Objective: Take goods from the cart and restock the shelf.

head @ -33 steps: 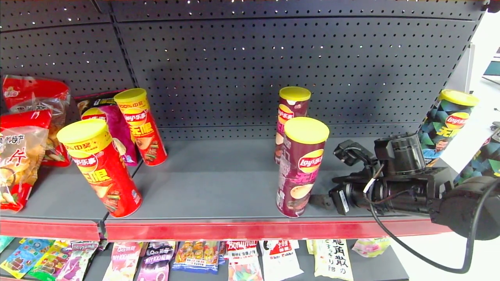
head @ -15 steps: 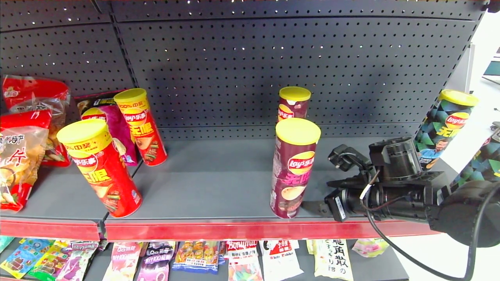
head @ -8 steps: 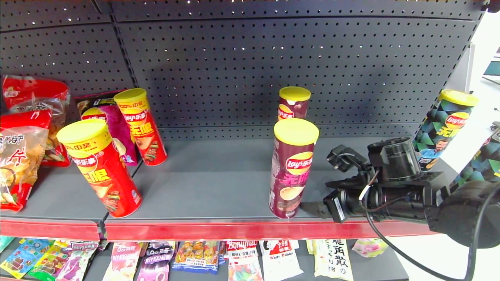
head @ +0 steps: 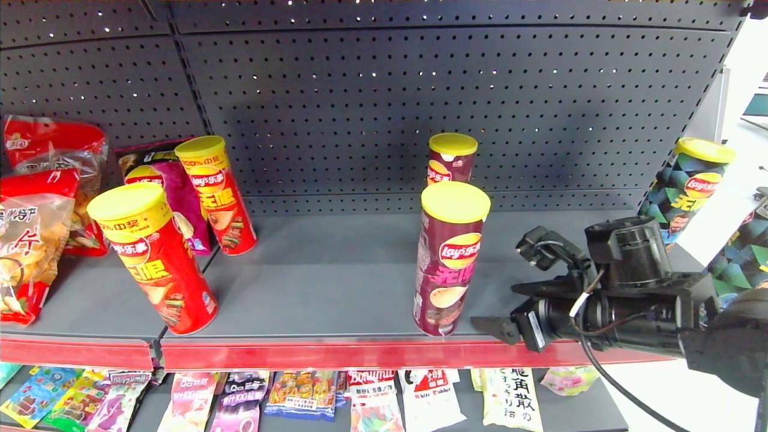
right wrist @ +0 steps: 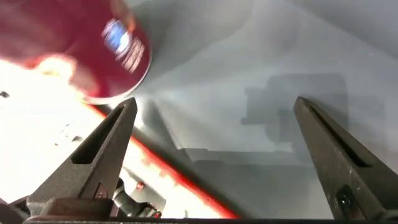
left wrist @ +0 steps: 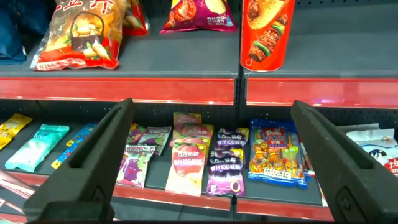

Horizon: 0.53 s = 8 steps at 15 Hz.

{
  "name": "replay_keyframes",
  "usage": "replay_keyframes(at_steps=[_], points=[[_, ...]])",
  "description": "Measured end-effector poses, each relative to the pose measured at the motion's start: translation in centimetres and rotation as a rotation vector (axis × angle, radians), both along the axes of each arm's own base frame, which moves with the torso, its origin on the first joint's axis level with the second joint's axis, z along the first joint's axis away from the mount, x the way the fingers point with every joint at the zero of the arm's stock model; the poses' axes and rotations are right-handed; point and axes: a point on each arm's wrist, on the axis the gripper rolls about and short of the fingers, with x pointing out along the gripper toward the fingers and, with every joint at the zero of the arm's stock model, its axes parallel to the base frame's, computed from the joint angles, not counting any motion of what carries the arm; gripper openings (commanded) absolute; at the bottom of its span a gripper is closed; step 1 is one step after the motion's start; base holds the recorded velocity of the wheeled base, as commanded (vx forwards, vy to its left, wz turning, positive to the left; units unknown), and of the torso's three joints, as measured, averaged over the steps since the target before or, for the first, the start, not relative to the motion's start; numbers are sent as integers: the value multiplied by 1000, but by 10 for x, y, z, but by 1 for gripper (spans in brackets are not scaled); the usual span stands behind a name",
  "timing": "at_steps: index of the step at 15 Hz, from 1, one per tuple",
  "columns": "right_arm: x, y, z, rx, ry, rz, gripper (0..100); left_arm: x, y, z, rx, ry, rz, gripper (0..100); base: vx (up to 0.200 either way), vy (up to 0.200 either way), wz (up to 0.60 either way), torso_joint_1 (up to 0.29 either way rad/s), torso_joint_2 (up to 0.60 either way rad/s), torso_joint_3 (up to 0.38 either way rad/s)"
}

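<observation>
Currently the front purple can (head: 450, 258) stands upright on the grey shelf (head: 336, 282), at its front edge just behind the red strip (head: 360, 354), yellow lid on top. I see the right gripper (head: 495, 306) low over the shelf just to the right of that can, close to its base but apart from it. In the right wrist view the right gripper (right wrist: 214, 106) has its fingers spread wide, and the can's foot (right wrist: 93, 50) lies beyond one fingertip rather than between them. A rear purple can (head: 451, 159) stands directly behind the front one, against the pegboard (head: 420, 90). To the left, well apart, I note a near red can (head: 153, 258) at the front edge and a far red can (head: 216, 192) farther back, both leaning slightly, with snack bags (head: 30, 240) beside them. A patterned can (head: 687, 186) stands at the shelf's far right end. The left gripper (left wrist: 212, 104) is likewise spread wide and grips nothing; it faces the lower shelf (left wrist: 186, 193), where candy packets (left wrist: 217, 162) lie in a row. I see the same packets in the head view beneath the red strip (head: 300, 393).
</observation>
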Motion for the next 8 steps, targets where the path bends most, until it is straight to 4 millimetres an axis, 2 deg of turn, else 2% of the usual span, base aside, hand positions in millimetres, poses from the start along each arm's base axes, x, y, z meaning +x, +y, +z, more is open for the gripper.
replay_keyframes(at_steps=[3,6,8], points=[[-38,-19,18,9,-74,-31,100,0,0,0,0,0,-10,100,0,0,0,0,0,0],[-92,-48,34,48,-193,-67,100,0,0,0,-3,0,-21,100,0,0,0,0,0,0],[-131,-71,37,71,-297,-133,100,0,-2,0,-7,1,-70,100,0,0,0,0,0,0]])
